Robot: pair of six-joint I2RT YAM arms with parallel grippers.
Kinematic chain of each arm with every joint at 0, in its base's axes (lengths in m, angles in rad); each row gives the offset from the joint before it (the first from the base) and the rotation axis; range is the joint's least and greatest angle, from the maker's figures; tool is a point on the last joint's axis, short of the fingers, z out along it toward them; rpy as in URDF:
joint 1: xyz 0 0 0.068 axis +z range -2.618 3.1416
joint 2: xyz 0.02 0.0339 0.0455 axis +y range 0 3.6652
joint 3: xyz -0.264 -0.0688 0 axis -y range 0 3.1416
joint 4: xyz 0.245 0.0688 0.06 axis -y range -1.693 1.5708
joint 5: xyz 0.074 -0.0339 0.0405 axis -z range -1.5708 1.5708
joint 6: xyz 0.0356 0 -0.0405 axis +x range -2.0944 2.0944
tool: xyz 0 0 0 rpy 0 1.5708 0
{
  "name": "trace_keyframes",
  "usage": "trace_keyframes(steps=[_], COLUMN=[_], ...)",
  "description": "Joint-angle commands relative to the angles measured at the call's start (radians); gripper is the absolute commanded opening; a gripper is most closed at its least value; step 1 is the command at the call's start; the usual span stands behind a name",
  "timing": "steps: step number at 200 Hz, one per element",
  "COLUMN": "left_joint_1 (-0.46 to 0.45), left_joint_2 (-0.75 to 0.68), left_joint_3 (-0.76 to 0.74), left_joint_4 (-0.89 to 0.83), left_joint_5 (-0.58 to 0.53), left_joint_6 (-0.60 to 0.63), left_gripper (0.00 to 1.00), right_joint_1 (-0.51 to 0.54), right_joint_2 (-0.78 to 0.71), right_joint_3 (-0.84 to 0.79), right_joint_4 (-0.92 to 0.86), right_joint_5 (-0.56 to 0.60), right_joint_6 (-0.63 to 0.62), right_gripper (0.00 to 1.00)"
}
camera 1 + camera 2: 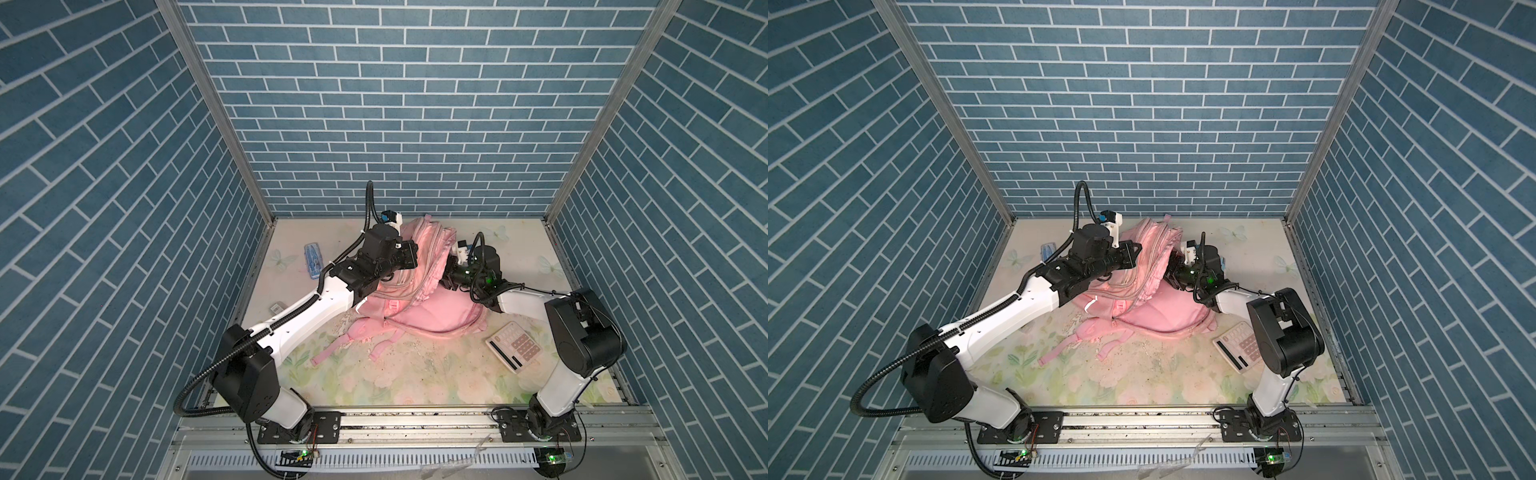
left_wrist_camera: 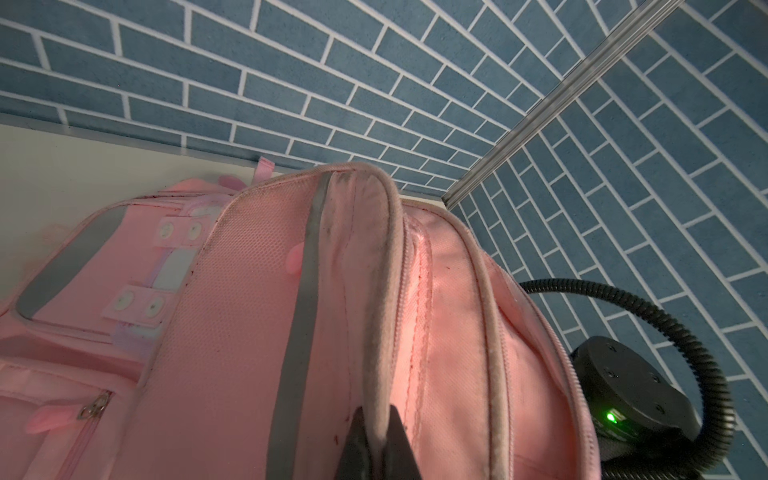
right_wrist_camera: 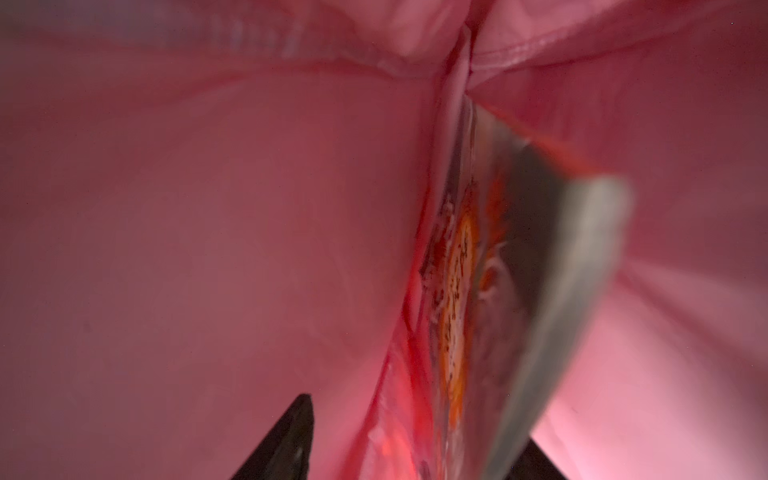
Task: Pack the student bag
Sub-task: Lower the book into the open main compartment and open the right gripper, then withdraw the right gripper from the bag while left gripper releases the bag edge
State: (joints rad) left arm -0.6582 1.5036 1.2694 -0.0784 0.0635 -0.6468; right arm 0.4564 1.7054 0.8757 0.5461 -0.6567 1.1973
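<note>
The pink student bag (image 1: 432,307) (image 1: 1167,311) lies at the back of the table, and its upper flap is lifted. My left gripper (image 1: 409,253) (image 1: 1133,253) (image 2: 376,419) is shut on the padded rim of the bag's opening (image 2: 386,291) and holds it up. My right gripper (image 1: 446,276) (image 1: 1169,276) (image 3: 419,419) reaches inside the bag, surrounded by pink lining (image 3: 208,208). Its jaws stand wide open. A thin book with an orange and red cover (image 3: 498,270) stands on edge between them, free of the left finger.
A white calculator (image 1: 515,347) (image 1: 1237,345) lies near the right arm's elbow. A blue pencil case (image 1: 312,259) lies at the back left, and a small white item (image 1: 276,308) is by the left wall. The bag's straps (image 1: 345,347) trail toward the front.
</note>
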Motion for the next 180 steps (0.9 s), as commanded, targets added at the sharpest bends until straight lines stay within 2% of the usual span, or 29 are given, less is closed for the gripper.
trace_keyframes(steps=[1,27,59,86,109,144,180], left_joint_1=[0.030,0.056,0.062,0.061,0.061,0.061,0.060], left_joint_2=[-0.023,-0.026,-0.014,0.022,0.045,0.098,0.119], left_joint_3=[0.018,-0.002,-0.019,-0.003,0.012,0.083,0.144], left_joint_4=[0.167,0.175,0.222,0.196,0.151,-0.050,-0.240], left_joint_5=[-0.051,-0.046,-0.007,0.078,0.172,0.292,0.340], left_joint_6=[-0.007,-0.006,0.011,0.075,0.198,0.462,0.771], left_gripper=[0.00,0.00,0.00,0.00,0.00,0.00,0.33], right_joint_1=[0.002,-0.014,-0.069,-0.111,-0.152,-0.218,-0.249], right_joint_2=[-0.116,-0.215,-0.361,-0.494,-0.591,-0.681,-0.734], right_joint_3=[-0.019,-0.053,-0.141,-0.136,-0.180,-0.205,-0.219], right_joint_4=[-0.187,-0.309,-0.308,-0.494,-0.548,-0.679,-0.755], right_joint_5=[0.055,0.111,0.122,0.188,0.207,0.261,0.287], right_joint_6=[-0.099,-0.165,-0.189,-0.266,-0.282,-0.347,-0.390], right_gripper=[0.71,0.75,0.78,0.79,0.79,0.79,0.78])
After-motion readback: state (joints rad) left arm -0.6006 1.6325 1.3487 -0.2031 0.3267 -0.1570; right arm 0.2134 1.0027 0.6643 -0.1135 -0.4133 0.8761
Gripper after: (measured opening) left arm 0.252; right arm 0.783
